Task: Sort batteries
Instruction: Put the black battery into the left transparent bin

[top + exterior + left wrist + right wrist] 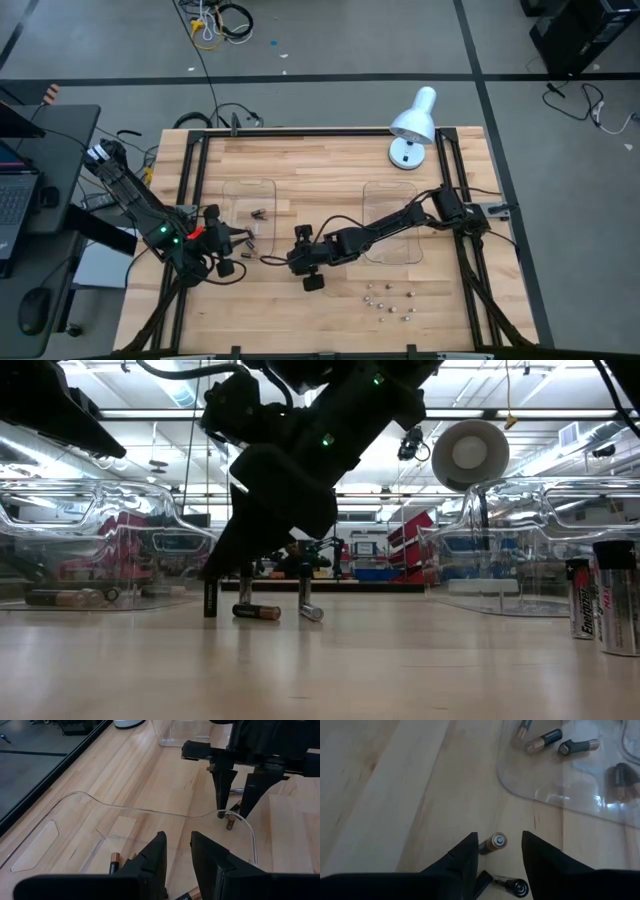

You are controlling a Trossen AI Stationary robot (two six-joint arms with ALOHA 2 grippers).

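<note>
My right gripper (497,851) hangs low over a copper-tipped battery (493,842) lying on the bare table just outside the left tray (555,795); the battery sits between my parted fingers, end-on to the wrist camera, and I hold nothing. A second battery (512,885) lies beside it, possibly touching one finger. My left gripper (176,851) waits over that tray, half parted, empty.

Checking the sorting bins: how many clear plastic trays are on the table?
2. One clear tray lies left of centre, near the left arm; the other tray lies right of centre, below the lamp.
</note>
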